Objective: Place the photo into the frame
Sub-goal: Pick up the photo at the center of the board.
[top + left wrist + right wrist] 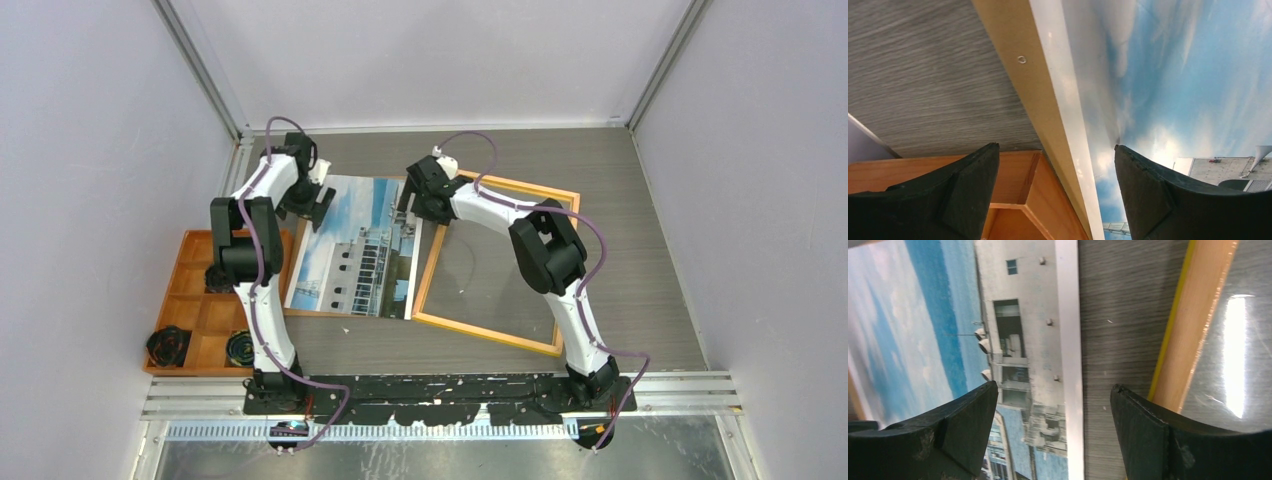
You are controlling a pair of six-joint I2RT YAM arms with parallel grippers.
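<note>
nothing done yet, far as i could see. the photo (355, 255) lay face up on a brown board, just left of the frame (485, 335), not in it. near corners were very close, couldn't tell if touching. frame lay back side up, pane bare, table grain showing through. my left gripper (1054, 150) hung over the photo's far left edge, jaws apart, holding nothing, one finger above the orange tray (200, 310). my right gripper (1053, 387) hung jaws apart over the gap between photo and frame, empty too. left to do, i judged: grab the photo, carry it over, lay it on the pane.
</note>
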